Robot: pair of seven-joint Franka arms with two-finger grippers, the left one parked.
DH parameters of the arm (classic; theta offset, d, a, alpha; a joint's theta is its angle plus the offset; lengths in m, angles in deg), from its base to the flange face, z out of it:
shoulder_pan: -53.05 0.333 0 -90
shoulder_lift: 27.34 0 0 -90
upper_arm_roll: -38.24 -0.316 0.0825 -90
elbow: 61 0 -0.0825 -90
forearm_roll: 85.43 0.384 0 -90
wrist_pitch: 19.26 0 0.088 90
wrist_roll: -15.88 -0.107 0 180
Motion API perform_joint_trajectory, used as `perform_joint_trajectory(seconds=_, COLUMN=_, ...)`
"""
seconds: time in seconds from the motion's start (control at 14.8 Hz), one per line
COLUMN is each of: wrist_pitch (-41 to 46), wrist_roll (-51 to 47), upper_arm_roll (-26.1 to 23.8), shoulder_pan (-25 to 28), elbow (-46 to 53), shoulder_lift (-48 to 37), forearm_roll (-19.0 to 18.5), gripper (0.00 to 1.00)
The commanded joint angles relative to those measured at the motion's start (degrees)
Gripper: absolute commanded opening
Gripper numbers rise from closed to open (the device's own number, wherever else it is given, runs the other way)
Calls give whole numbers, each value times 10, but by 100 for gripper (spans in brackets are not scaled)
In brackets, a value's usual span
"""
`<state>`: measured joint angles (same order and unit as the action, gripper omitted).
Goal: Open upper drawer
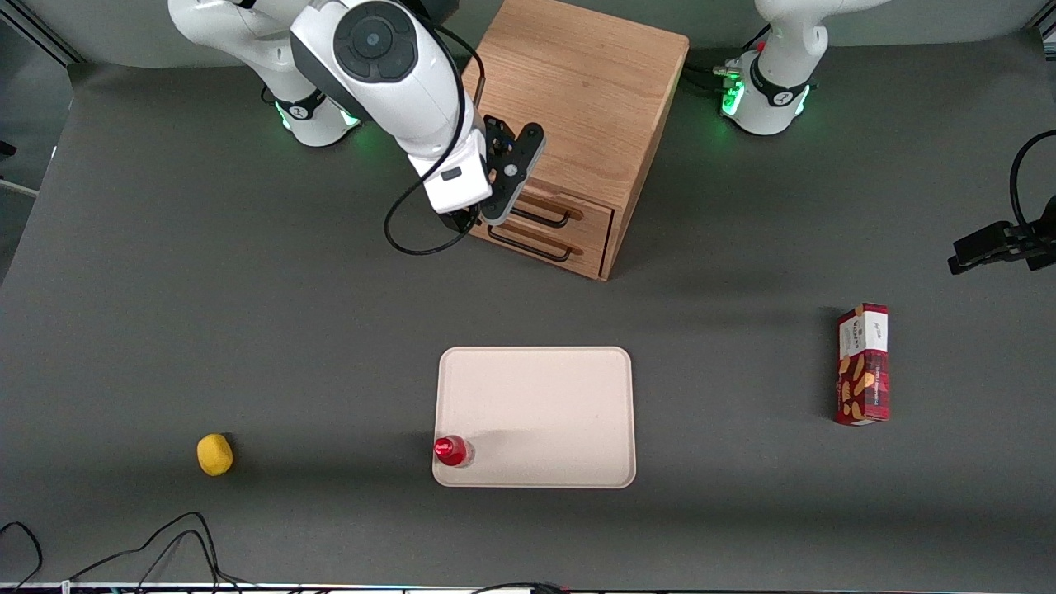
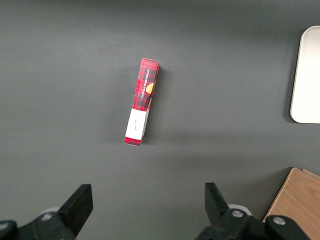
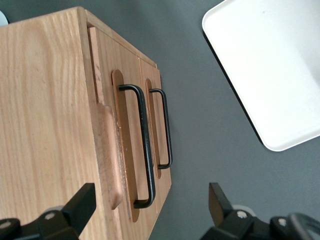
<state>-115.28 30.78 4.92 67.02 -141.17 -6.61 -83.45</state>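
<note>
The upper drawer (image 3: 107, 145), light oak with a long thin black wire handle (image 3: 144, 150), sits topmost in the cabinet (image 1: 577, 107), shut or nearly so. The gripper (image 3: 150, 210) hovers just in front of it, fingers spread wide, holding nothing.

Even, fairly bright overhead light falls on the matte grey table (image 1: 165, 289), the cabinet (image 1: 577, 82) casts a soft shadow toward four o'clock, green glow rings both arm bases, and the gripper (image 3: 150, 212) looks slightly soft.
</note>
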Motion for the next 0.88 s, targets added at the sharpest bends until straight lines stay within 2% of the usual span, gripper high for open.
perform_joint_trajectory(seconds=0.0, wrist_pitch=-11, wrist_roll=29, upper_arm_roll=0, shoulder_pan=5, elbow=16, shoulder_lift=29, forearm_roll=-13, gripper=100)
perform_joint_trajectory(seconds=0.34, wrist_pitch=-65, wrist_roll=56, upper_arm_roll=0, shoulder_pan=4, elbow=-36, shoulder_lift=48, forearm_roll=-35, gripper=100)
perform_joint_trajectory(seconds=0.81, wrist_pitch=-84, wrist_roll=62, upper_arm_roll=-1, shoulder_pan=7, elbow=-65, shoulder_lift=64, forearm_roll=-34, gripper=100)
